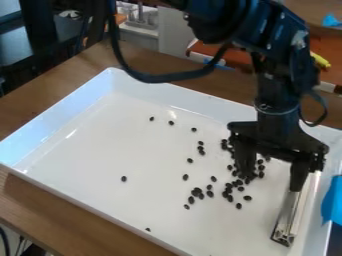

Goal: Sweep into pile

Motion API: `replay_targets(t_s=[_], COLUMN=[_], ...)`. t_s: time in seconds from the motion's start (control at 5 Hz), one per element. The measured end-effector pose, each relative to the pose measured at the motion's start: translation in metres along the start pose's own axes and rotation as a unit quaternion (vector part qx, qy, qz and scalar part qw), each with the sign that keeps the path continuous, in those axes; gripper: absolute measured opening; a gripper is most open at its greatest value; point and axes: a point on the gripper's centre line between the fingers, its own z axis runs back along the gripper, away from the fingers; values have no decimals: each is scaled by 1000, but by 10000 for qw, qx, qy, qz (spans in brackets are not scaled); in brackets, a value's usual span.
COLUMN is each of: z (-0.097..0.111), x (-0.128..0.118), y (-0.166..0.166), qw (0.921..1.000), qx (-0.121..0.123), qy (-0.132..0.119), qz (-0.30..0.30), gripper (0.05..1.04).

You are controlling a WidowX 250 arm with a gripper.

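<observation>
The black gripper [272, 179] hangs low over the right part of the white tray [87, 145], its two fingers spread wide apart. Many small dark beans [229, 197] lie on the tray floor, most densely around and left of the gripper's left finger. A few single beans lie farther off, toward the back, the left and the front edge. A long silvery, clip-like bar [287, 216] lies near the tray's right wall, its upper part beside the right finger; whether they touch is unclear.
The tray's raised walls surround the beans on a brown wooden table [40, 200]. A bright blue item [332, 201] is at the tray's right edge. Behind the tray are an orange-red surface and a yellow object [320, 60]. A black cable loops down from the arm over the back wall.
</observation>
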Motion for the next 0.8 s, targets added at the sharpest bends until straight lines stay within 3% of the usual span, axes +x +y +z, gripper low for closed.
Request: replay_targets(t_s=[0.6, 0.8], z=[-6, -16], x=[-3, -6], y=[-24, -25], qw=[9999, 9998], qx=[31, 136], qy=[-60, 36], qz=[-116, -133], gripper=[991, 985])
